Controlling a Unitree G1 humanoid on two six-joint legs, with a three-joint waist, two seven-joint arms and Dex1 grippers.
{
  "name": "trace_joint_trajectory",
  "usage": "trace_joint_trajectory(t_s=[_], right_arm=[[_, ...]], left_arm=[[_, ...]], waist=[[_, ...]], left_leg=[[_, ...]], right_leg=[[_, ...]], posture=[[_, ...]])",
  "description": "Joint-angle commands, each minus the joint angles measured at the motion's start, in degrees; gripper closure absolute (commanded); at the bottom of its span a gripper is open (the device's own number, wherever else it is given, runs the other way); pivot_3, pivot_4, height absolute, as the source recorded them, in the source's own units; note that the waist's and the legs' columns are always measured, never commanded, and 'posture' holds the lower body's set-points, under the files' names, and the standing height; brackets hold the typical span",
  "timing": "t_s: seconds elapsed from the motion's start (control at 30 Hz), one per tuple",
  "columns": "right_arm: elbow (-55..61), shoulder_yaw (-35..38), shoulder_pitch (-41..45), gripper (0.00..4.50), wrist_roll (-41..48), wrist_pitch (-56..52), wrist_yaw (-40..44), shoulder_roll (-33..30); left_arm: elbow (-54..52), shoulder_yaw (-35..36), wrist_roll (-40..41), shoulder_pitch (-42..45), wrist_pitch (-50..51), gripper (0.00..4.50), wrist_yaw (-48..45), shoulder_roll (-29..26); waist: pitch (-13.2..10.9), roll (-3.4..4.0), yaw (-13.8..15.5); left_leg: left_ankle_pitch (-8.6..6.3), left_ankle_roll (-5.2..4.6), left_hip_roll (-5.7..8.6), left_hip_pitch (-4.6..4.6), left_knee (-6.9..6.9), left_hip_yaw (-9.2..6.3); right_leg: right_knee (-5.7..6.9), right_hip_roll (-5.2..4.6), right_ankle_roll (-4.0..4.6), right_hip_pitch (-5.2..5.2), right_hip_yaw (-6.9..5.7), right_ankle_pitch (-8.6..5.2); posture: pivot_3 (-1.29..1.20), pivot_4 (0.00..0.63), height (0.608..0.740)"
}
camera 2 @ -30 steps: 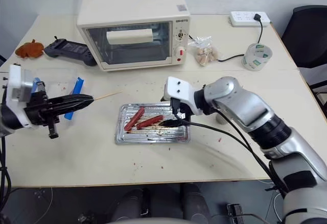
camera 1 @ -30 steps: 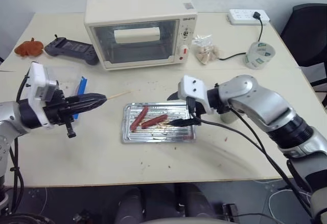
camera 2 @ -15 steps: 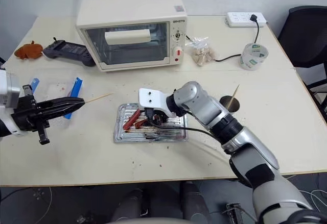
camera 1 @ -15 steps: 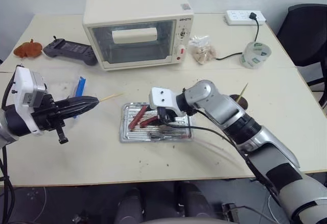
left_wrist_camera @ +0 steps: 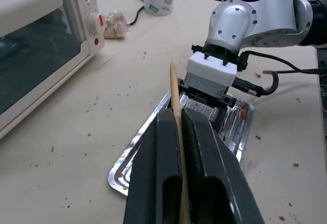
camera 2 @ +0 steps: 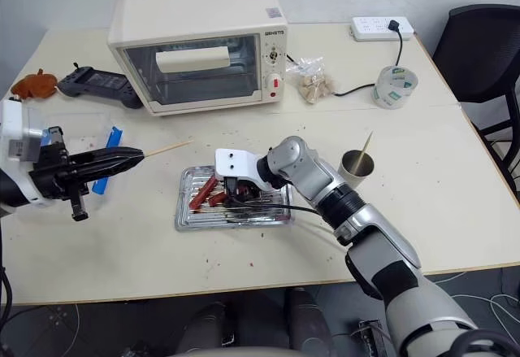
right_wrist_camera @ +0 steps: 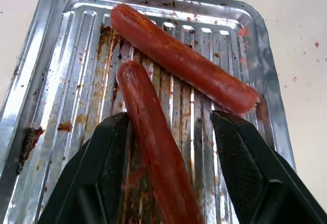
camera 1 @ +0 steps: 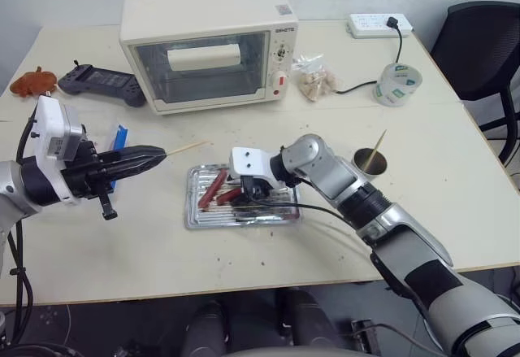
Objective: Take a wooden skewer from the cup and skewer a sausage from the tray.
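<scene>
step in hand, as you might judge it: securing a sausage so the stick can go in. your right gripper is down in the tray, fingers apart and straddling the nearer sausage, one finger touching or just beside its flank, the other finger a little clear; not yet clamped. close gently and squarely across the middle, since the smooth skin looks likely to slip or roll along the ribbed floor; keep clear of the second sausage, which lies close alongside and angled away. your left gripper is pressed together on the wooden skewer, held roughly level with its point aimed toward the tray but well apart from it; line the point with the sausage's long axis before you push, and feed it slowly so it does not veer out through the side. surface: a pale tabletop with scattered red crumbs. items, largest first: cream toaster oven behind the tray; black chair off the far right corner; clear box with blue clip beside the left arm; black controller; white power strip with its cable; tape roll; the cup to the right of the tray with one more stick standing in it; small bag of pale pieces; orange object at the far left edge.
</scene>
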State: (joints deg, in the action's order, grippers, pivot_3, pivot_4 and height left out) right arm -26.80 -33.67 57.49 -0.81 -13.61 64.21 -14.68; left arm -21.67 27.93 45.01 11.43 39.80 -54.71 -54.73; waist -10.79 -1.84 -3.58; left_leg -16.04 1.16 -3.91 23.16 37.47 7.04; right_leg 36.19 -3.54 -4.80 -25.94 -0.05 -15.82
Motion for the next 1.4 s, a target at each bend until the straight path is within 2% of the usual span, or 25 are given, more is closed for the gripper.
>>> trace_joint_trajectory(t_s=[0.03, 0.1, 0.53, 0.63, 0.67, 0.73, 0.93, 1.17, 1.4], right_arm=[[1.0, 2.0, 0.1, 2.49, -0.2, 0.2, 0.8, 0.8], [1.5, 2.2, -0.2, 3.1, -0.4, -0.1, 0.9, 1.1], [2.9, 2.7, -2.1, 3.1, -0.6, -2.1, 1.2, 1.6], [3.2, 3.2, -2.4, 3.61, -0.5, -2.9, 1.2, 1.8], [3.4, 3.3, -2.6, 3.99, -0.5, -3.2, 1.2, 1.9], [3.8, 3.6, -2.8, 4.36, -0.5, -3.9, 1.1, 2.0], [8.3, 5.2, -3.4, 4.4, 0.8, -8.0, 2.1, 0.6], [29.8, 10.4, -4.6, 4.4, 8.3, -24.2, 8.7, -10.2], [47.0, 19.3, -4.5, 4.4, 20.1, -39.6, 15.1, -28.0]], left_arm=[[0.1, 0.4, 0.1, 1.0, -1.4, 4.5, -0.1, -0.4], [0.3, 0.3, 0.0, 1.2, -1.6, 4.5, -0.1, -0.4], [1.4, -1.0, -0.2, 2.4, -2.5, 4.5, -0.4, -0.5], [1.7, -1.4, -0.3, 2.9, -2.7, 4.5, -0.4, -0.5], [1.7, -1.5, -0.3, 3.0, -2.8, 4.5, -0.5, -0.5], [1.9, -1.7, -0.4, 3.2, -2.9, 4.5, -0.5, -0.5], [2.8, -2.9, -0.3, 4.4, -3.3, 4.5, -0.9, -0.2], [4.8, -6.4, 0.1, 7.7, -3.8, 4.5, -3.1, 0.1], [4.4, -11.5, 1.2, 11.0, -2.8, 4.5, -8.8, -0.4]], waist=[[0.0, 0.0, 0.0], [0.0, 0.0, 0.0], [0.0, 0.0, 0.0], [0.0, 0.0, 0.0], [0.0, 0.0, 0.0], [0.0, -0.01, 0.0], [0.0, -0.01, 0.1], [0.0, -0.01, 0.5], [0.0, -0.01, 1.1]], left_leg=[[0.0, 0.0, 0.0, 0.0, 0.0, 0.0], [0.01, 0.02, 0.0, 0.0, 0.0, 0.0], [0.03, 0.06, 0.01, 0.0, 0.04, 0.0], [0.04, 0.06, 0.0, -0.01, 0.06, 0.0], [0.03, 0.06, 0.01, 0.0, 0.06, 0.0], [0.04, 0.06, 0.0, -0.01, 0.07, 0.0], [0.04, 0.07, 0.01, -0.01, 0.09, 0.01], [-0.02, -0.02, 0.02, 0.07, 0.21, 0.0], [-0.18, -0.28, 0.03, 0.04, 0.32, 0.03]], right_leg=[[0.0, 0.0, 0.0, 0.0, 0.0, 0.0], [0.01, 0.0, 0.0, 0.0, 0.0, 0.0], [0.31, 0.0, 0.01, -0.01, -0.01, -0.01], [0.3, 0.01, 0.01, 0.0, -0.01, -0.01], [0.3, 0.01, 0.01, 0.0, -0.01, -0.01], [0.31, 0.02, 0.01, 0.0, -0.01, -0.01], [0.31, 0.01, 0.02, 0.0, -0.02, -0.01], [0.28, 0.0, 0.02, 0.01, -0.1, -0.01], [0.16, 0.01, 0.05, 0.12, -0.22, -0.04]], posture=[[0.0, 0.15, 0.74], [0.0, 0.15, 0.74], [0.0, 0.15, 0.74], [0.0, 0.15, 0.74], [0.0, 0.15, 0.74], [0.0, 0.15, 0.74], [0.0, 0.15, 0.74], [0.0, 0.15, 0.74], [0.0, 0.15, 0.74]])
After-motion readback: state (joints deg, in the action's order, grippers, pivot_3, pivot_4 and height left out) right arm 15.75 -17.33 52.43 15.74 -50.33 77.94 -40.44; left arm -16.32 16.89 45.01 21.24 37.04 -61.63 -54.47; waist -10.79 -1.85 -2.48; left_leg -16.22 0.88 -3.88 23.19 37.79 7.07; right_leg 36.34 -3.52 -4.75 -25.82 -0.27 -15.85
